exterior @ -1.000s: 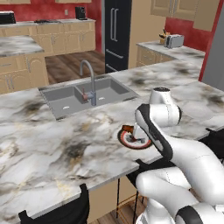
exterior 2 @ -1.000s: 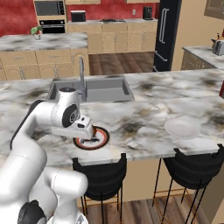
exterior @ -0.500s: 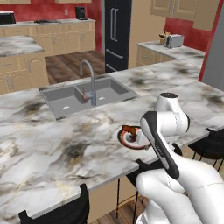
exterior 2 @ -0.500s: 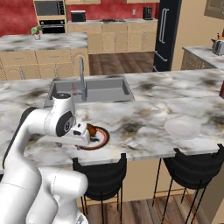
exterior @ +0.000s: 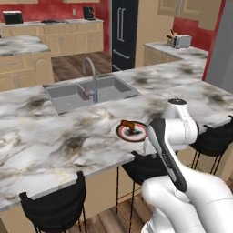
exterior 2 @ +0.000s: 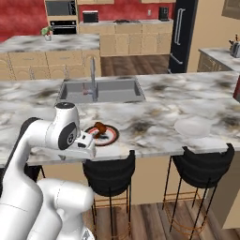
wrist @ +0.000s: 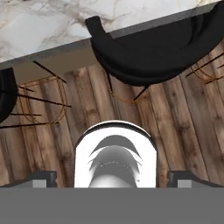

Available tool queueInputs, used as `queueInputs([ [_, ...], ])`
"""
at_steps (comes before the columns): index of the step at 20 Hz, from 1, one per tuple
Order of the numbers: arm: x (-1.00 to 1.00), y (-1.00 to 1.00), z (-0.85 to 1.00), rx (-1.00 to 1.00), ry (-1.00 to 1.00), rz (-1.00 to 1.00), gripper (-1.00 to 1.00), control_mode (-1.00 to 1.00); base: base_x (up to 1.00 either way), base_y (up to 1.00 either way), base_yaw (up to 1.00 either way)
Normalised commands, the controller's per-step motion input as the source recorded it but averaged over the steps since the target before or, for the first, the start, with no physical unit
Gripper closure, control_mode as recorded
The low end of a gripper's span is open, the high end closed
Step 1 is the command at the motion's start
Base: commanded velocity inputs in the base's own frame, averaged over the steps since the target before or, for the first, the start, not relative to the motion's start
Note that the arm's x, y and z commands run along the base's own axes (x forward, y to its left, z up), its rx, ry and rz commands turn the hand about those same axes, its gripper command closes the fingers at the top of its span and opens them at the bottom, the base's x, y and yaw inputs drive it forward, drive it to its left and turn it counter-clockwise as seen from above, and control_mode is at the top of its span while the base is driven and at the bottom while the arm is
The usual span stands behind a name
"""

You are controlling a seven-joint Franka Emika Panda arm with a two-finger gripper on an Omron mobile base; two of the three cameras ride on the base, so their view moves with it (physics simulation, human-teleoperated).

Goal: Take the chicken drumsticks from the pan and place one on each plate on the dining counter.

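While the dark reddish-brown drumstick [exterior 2: 98, 127] lies on the patterned-rim plate [exterior 2: 104, 137], the gripper [wrist: 111, 178] hangs released over the wooden floor [wrist: 175, 118].
Seen from the right base camera, the patterned plate sits near the front edge of the marbled bench [exterior 2: 154, 124], at about 6 o'clock from the grey sink [exterior 2: 101, 90], and the plain white plate [exterior 2: 193, 126] rests well apart at its 3 o'clock, bare. The left base view shows the drumstick [exterior: 127, 125] on the plate's [exterior: 132, 134] 10 o'clock side, beside the arm's wrist. Through the hand camera the two fingertips [wrist: 42, 177] stand wide apart with nothing between them, pointing down at the floor boards, a black stool [wrist: 153, 48] at 12 o'clock under the bench edge.
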Motion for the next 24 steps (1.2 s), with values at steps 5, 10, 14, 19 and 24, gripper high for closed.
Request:
queueInputs([
  [5, 0.00, 0.00, 0.00, 0.00, 0.00, 0.00, -1.00, 1.00, -0.90, 0.15, 0.25],
  [10, 0.00, 0.00, 0.00, 0.00, 0.00, 0.00, -1.00, 1.00, -0.43, 0.85, 0.11],
  [14, 0.00, 0.00, 0.00, 0.00, 0.00, 0.00, -1.00, 1.00, -0.07, 1.00, 0.00],
  [19, 0.00, 0.00, 0.00, 0.00, 0.00, 0.00, -1.00, 1.00, -0.02, 1.00, 0.00],
  [24, 0.00, 0.00, 0.00, 0.00, 0.00, 0.00, -1.00, 1.00, -0.07, 1.00, 0.00],
])
